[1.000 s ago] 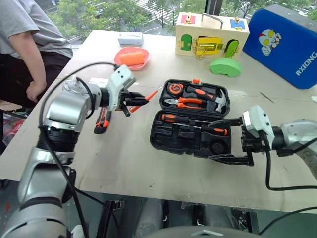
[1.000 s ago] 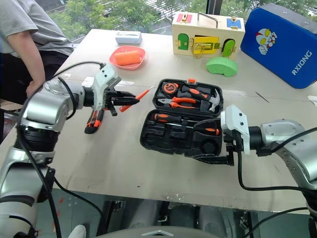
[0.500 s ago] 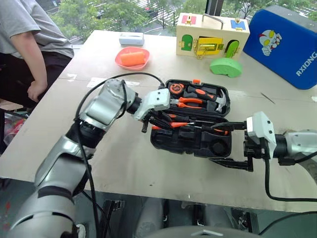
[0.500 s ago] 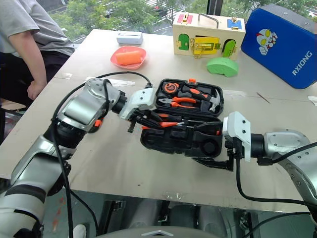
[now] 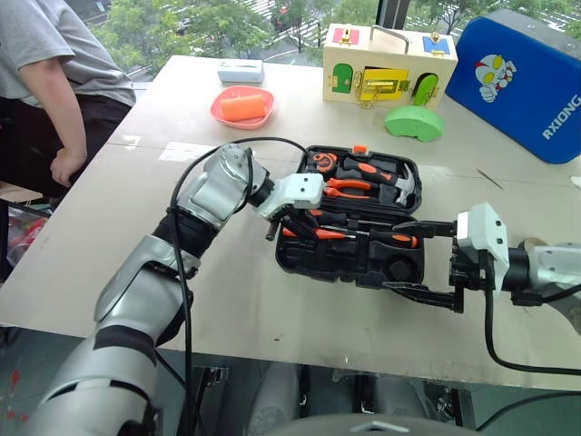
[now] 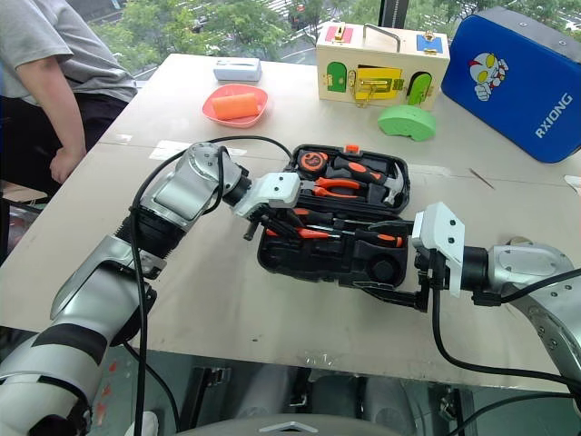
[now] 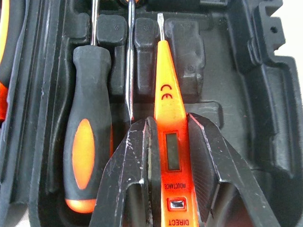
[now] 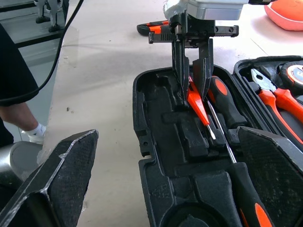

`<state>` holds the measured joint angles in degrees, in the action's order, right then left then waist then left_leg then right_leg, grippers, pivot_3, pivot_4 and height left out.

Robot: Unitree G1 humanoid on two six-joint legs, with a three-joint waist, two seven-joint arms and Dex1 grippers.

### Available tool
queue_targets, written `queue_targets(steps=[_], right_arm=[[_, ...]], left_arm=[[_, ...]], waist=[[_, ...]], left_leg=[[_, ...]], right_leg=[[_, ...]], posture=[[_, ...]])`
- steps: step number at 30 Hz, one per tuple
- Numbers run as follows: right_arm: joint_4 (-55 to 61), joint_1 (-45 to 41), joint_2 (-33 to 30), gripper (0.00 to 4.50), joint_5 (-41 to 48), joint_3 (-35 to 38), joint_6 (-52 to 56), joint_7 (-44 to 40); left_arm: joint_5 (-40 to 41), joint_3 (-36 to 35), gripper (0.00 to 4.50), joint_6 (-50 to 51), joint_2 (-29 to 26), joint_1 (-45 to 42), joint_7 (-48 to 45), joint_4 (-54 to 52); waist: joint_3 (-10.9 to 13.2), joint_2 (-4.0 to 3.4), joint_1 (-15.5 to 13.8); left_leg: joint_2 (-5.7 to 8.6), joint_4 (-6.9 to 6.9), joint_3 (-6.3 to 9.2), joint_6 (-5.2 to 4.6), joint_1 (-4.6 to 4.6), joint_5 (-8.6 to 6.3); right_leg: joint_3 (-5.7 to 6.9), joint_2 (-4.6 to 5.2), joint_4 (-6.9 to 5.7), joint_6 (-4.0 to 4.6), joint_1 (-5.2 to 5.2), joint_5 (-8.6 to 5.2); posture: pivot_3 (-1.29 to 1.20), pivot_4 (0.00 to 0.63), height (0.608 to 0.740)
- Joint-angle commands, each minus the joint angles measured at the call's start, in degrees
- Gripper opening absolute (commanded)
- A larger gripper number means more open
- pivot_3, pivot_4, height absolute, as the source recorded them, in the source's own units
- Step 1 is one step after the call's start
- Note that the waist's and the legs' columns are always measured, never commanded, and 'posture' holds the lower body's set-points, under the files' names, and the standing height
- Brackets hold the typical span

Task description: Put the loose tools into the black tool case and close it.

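Observation:
The black tool case [image 5: 338, 272] lies open at the table's middle. My left gripper [image 5: 295, 221] is shut on the slim orange tester screwdriver [image 7: 166, 109], holding it low over the case's near half, its tip [image 8: 211, 134] by the recesses. Beside it a screwdriver with a black-orange handle [image 7: 87, 142] lies seated, and a second one's handle [image 5: 390, 238] lies further right. A black-and-orange utility knife [image 8: 154, 27] rests on the table beyond the left gripper. My right gripper [image 5: 396, 257] stands open at the case's right end, one finger above it and one along the front edge.
The lid half holds pliers, a hammer and a tape measure [image 5: 359, 177]. Behind stand an orange plate [image 5: 241, 106], a wooden latch box [image 5: 388, 64], a green object [image 5: 413, 123] and a big blue case [image 5: 522, 82]. A person [image 5: 45, 82] sits at the far left.
My left arm swung right from the table beside the case, carrying the tester screwdriver over the case's near half and lowering it. The right gripper kept its place.

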<state>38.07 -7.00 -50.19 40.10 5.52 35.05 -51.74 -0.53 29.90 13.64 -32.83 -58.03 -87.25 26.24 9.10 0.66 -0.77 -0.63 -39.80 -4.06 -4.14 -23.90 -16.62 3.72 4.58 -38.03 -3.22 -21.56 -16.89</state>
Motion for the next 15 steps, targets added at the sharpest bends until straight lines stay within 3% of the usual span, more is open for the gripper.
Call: queue_targets(steps=[1,15], right_arm=[[1.98,-0.32,-0.08,4.50,0.91,1.76,-0.32,0.50],[1.72,-1.47,0.12,4.50,1.11,0.92,-0.11,1.39]], left_arm=[[-1.11,-0.86,0.57,-1.03,0.78,-0.30,0.18,0.90],[-1.97,-1.57,0.57,-3.26,1.31,1.22,-1.29,1.01]], waist=[[0.00,0.00,0.00],[-0.01,0.00,0.02]], left_leg=[[0.00,0.00,0.00,0.00,0.00,0.00],[-0.01,-0.05,0.00,-0.01,0.00,0.00]], right_leg=[[0.00,0.00,-0.01,0.00,0.00,0.00],[-0.01,0.00,-0.03,0.00,0.01,0.00]], posture=[[0.00,0.150,0.735],[0.00,0.150,0.735]])
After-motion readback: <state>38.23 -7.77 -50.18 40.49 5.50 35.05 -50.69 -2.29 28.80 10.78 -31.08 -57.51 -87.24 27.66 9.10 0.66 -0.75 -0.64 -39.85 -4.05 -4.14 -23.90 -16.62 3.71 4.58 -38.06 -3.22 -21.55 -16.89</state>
